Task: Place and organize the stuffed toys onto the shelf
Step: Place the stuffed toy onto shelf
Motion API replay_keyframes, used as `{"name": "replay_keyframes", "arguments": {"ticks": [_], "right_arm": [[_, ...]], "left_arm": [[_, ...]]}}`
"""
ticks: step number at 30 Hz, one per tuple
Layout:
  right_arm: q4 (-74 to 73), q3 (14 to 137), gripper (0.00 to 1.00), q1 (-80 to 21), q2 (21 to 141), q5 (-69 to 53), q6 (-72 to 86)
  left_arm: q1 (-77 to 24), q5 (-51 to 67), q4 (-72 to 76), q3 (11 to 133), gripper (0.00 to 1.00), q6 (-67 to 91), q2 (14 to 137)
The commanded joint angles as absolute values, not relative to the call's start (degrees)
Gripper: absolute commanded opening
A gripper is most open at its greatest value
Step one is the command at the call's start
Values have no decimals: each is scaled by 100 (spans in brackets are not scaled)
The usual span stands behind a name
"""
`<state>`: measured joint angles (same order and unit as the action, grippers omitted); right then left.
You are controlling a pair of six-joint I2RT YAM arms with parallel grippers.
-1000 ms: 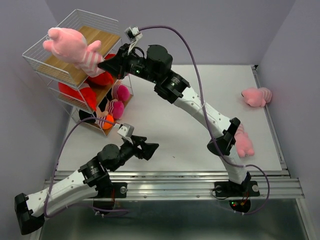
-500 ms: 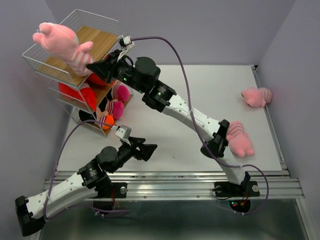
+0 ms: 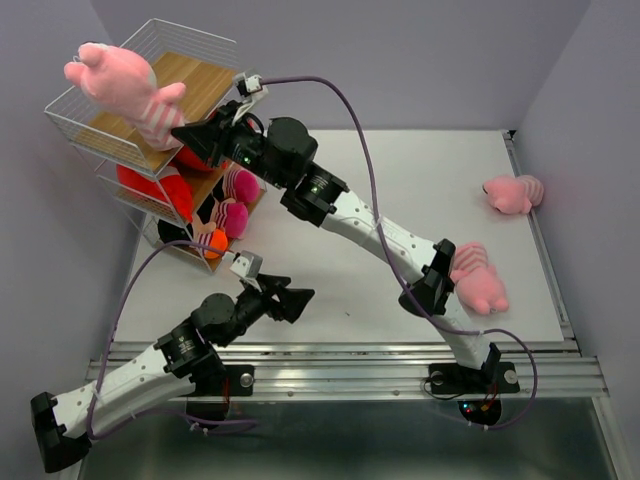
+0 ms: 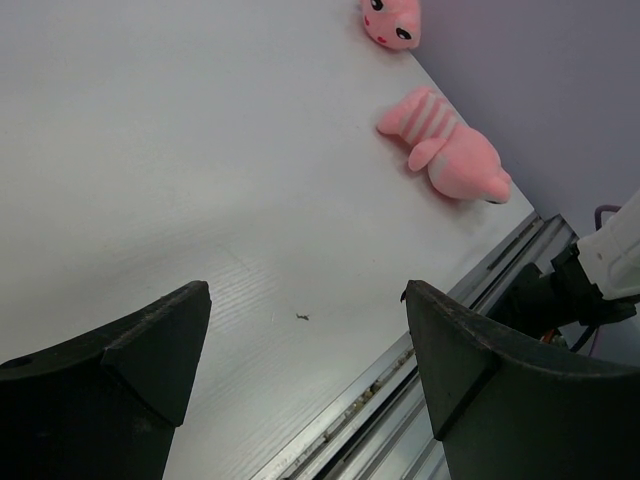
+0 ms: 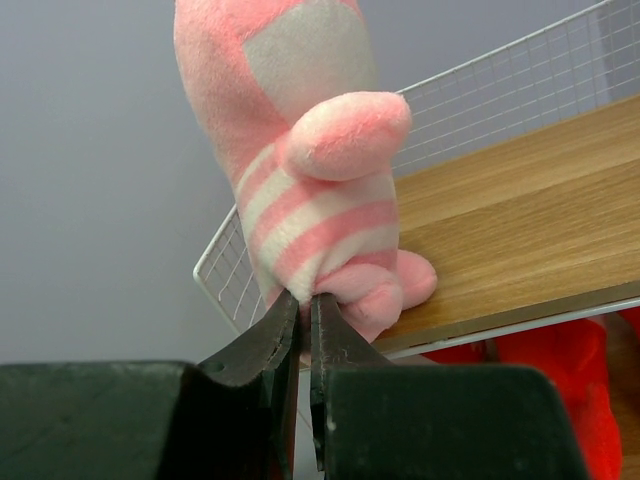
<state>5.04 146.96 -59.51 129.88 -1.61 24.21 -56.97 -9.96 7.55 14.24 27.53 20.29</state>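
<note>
Closest to me, the left gripper hangs low over the front of the table. Its jaws are spread wide and there is nothing between them.

Off to the right, two pink toys lie loose on the table. The near toy sits just beside the right arm's elbow and is partly hidden by it. The far toy is close to the right edge, well apart from either gripper. Both are waiting to be fetched.

Further back, the right arm stretches across to the shelf in the far left corner. The right gripper is pinched tight on the bottom end of a striped toy. It holds the toy roughly upright at the front lip of the top board. I cannot tell whether its feet rest on the wood or hang just above it.

Below, the middle tier holds red toys. More toys are packed on the lowest tier.

I'd say the job is well past halfway. The lower tiers are stocked, this one is about to be let go, and the two on the table remain.
</note>
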Motion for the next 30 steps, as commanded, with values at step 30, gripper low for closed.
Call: {"name": "replay_keyframes", "arguments": {"ticks": [30], "right_arm": [[1116,14994,31,-6231,12823,-35,2153]], "left_arm": [[-5730,-1055,993,1353,90,2804,1854]]}}
